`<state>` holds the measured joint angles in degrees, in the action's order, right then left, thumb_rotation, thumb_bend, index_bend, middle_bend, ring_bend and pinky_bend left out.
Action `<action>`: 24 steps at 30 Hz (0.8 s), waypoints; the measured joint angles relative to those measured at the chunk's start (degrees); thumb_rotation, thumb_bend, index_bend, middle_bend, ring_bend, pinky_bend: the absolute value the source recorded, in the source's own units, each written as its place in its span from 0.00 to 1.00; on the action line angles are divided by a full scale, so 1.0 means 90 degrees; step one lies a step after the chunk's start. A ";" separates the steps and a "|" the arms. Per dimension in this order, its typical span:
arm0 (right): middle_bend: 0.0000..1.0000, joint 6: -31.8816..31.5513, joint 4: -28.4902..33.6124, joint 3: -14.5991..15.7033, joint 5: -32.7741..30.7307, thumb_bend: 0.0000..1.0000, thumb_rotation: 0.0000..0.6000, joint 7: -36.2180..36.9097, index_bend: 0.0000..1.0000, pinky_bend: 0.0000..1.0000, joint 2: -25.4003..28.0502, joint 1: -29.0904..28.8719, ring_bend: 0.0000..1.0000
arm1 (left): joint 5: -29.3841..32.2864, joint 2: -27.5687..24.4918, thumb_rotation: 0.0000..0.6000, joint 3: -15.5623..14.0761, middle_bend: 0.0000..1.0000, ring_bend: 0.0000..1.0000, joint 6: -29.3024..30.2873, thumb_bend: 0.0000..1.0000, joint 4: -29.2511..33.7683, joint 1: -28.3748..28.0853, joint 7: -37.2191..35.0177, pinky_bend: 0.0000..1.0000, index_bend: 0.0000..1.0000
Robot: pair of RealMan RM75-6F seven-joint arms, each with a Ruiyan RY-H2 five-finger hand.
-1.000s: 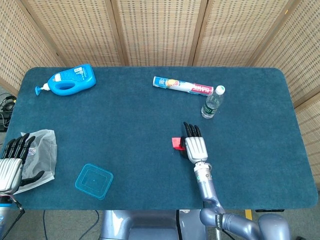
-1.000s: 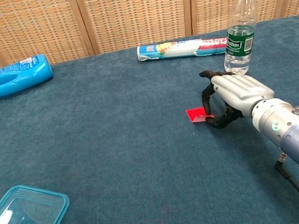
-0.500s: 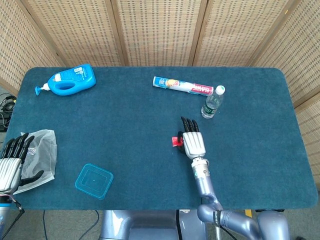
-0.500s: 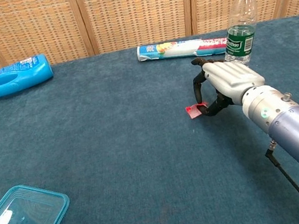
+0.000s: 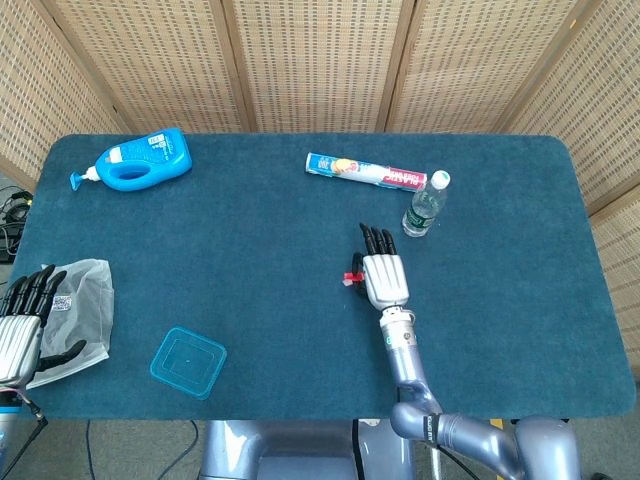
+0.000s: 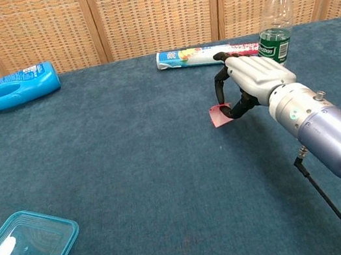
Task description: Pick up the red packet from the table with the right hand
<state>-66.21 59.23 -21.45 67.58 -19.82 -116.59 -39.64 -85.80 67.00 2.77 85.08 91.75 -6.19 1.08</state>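
The right hand (image 6: 251, 80) pinches the red packet (image 6: 220, 115) above the blue surface (image 6: 130, 161), near the water bottle (image 6: 274, 30); the left hand (image 5: 22, 330) rests open.

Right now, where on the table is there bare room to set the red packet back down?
Open cloth lies mid-table between the blue bottle, the square lid and the right hand. It is crowded near the water bottle and the long tube.

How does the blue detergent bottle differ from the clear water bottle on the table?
The detergent bottle lies on its side near the far left corner; the water bottle stands upright on the right, behind the right hand. The detergent bottle is opaque blue plastic with a handle; the water bottle is clear, with a green label and white cap. Both rest on the blue table, and neither is touched.
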 measured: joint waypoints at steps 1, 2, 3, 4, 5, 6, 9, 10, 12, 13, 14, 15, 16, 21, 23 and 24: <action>0.10 -0.0010 0.0013 -0.0007 -0.0002 0.66 1.00 -0.0005 0.66 0.00 0.0008 -0.0008 0.00 | 0.0002 -0.0001 1.00 0.0002 0.00 0.00 0.0002 0.19 0.0000 0.0000 -0.0002 0.00 0.00; 0.10 -0.0025 0.0033 -0.0017 -0.0004 0.66 1.00 -0.0011 0.66 0.00 0.0020 -0.0016 0.00 | 0.0003 -0.0003 1.00 0.0002 0.00 0.00 0.0004 0.19 0.0000 0.0002 -0.0004 0.00 0.00; 0.10 -0.0033 0.0047 -0.0026 -0.0008 0.66 1.00 -0.0018 0.66 0.00 0.0028 -0.0024 0.00 | 0.0004 -0.0004 1.00 0.0004 0.00 0.00 0.0005 0.19 0.0000 0.0002 -0.0007 0.00 0.00; 0.10 -0.0040 0.0061 -0.0033 -0.0012 0.66 1.00 -0.0026 0.66 0.00 0.0035 -0.0030 0.00 | 0.0004 -0.0005 1.00 0.0005 0.00 0.00 0.0006 0.19 0.0001 0.0002 -0.0009 0.00 0.00; 0.10 -0.0049 0.0082 -0.0041 -0.0016 0.66 1.00 -0.0034 0.66 0.00 0.0046 -0.0037 0.00 | 0.0003 -0.0006 1.00 0.0004 0.00 0.00 0.0009 0.19 0.0003 0.0004 -0.0010 0.00 0.00; 0.10 -0.0058 0.0101 -0.0046 -0.0017 0.66 1.00 -0.0040 0.66 0.00 0.0056 -0.0042 0.00 | 0.0001 -0.0006 1.00 0.0003 0.00 0.00 0.0011 0.19 0.0003 0.0005 -0.0011 0.00 0.00; 0.10 -0.0094 0.0163 -0.0064 -0.0017 0.66 1.00 -0.0058 0.66 0.00 0.0084 -0.0059 0.00 | 0.0002 -0.0007 1.00 0.0004 0.00 0.00 0.0012 0.19 0.0004 0.0006 -0.0012 0.00 0.00; 0.10 -0.0107 0.0186 -0.0069 -0.0013 0.66 1.00 -0.0058 0.66 0.00 0.0092 -0.0064 0.00 | 0.0004 -0.0008 1.00 0.0006 0.00 0.00 0.0013 0.19 0.0004 0.0006 -0.0014 0.00 0.00; 0.09 -0.0146 0.0252 -0.0080 0.0004 0.66 1.00 -0.0060 0.66 0.00 0.0111 -0.0075 0.00 | 0.0006 -0.0010 1.00 0.0011 0.00 0.00 0.0017 0.19 0.0004 0.0007 -0.0019 0.00 0.00; 0.09 -0.0165 0.0287 -0.0083 0.0013 0.66 1.00 -0.0060 0.66 0.00 0.0121 -0.0079 0.00 | 0.0007 -0.0012 1.00 0.0011 0.00 0.00 0.0020 0.19 0.0005 0.0008 -0.0022 0.00 0.00; 0.09 -0.0193 0.0340 -0.0086 0.0026 0.66 1.00 -0.0060 0.66 0.00 0.0134 -0.0083 0.00 | 0.0006 -0.0013 1.00 0.0010 0.00 0.00 0.0021 0.20 0.0006 0.0010 -0.0024 0.00 0.00; 0.09 -0.0213 0.0381 -0.0089 0.0034 0.66 1.00 -0.0060 0.66 0.00 0.0143 -0.0085 0.00 | 0.0005 -0.0014 1.00 0.0009 0.00 0.00 0.0021 0.19 0.0006 0.0010 -0.0024 0.00 0.00; 0.09 -0.0232 0.0426 -0.0091 0.0042 0.66 1.00 -0.0058 0.66 0.00 0.0153 -0.0086 0.00 | 0.0004 -0.0015 1.00 0.0010 0.00 0.00 0.0019 0.19 0.0007 0.0009 -0.0025 0.00 0.00; 0.09 -0.0306 0.0719 -0.0094 0.0051 0.65 1.00 -0.0015 0.65 0.00 0.0204 -0.0067 0.00 | -0.0005 -0.0025 1.00 0.0008 0.00 0.00 0.0034 0.19 0.0021 0.0015 -0.0030 0.00 0.00; 0.09 -0.0310 0.0870 -0.0092 0.0036 0.65 1.00 0.0026 0.65 0.00 0.0229 -0.0052 0.00 | -0.0008 -0.0024 1.00 0.0007 0.00 0.00 0.0037 0.19 0.0021 0.0017 -0.0031 0.00 0.00; 0.09 -0.0307 0.0937 -0.0091 0.0026 0.65 1.00 0.0048 0.65 0.00 0.0239 -0.0044 0.00 | -0.0009 -0.0025 1.00 0.0008 0.00 0.00 0.0038 0.19 0.0021 0.0017 -0.0033 0.00 0.00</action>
<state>-68.98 67.67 -22.26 67.81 -19.38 -114.44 -40.04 -85.88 66.78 2.84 85.42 91.95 -6.04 0.78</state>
